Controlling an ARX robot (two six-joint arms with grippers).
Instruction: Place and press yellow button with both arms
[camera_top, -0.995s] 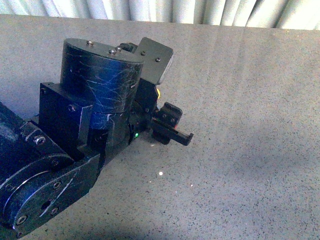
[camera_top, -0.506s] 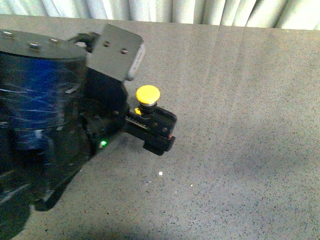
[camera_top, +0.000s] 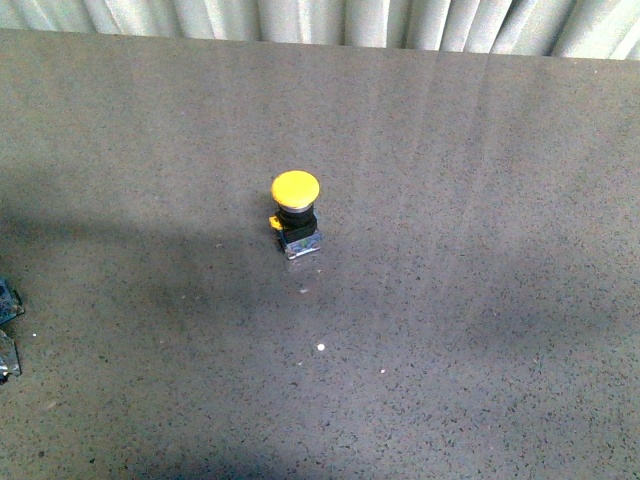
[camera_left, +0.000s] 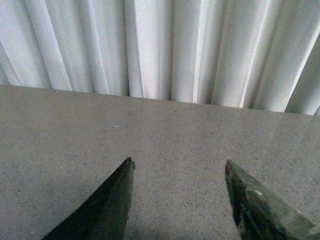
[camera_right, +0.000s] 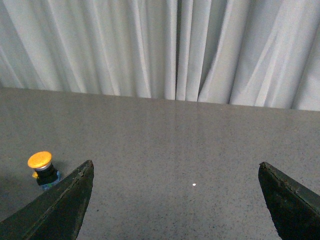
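Yellow button (camera_top: 295, 212) standing upright and free on the grey table (camera_top: 480, 320), near its middle: placing seemingly done, pressing left to do. Left gripper (camera_left: 180, 205) and right gripper (camera_right: 172, 205) both hanging spread apart, gripping nothing, well clear of the button.

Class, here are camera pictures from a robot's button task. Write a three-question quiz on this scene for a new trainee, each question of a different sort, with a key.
1. True or false: the yellow button stands upright on the table, with nothing touching it.
2. The left gripper is: A) open and empty, B) shut on the button, C) out of view.
3. Fill in: only the ____ wrist view shows the button.

Key: 1 true; 2 A; 3 right.
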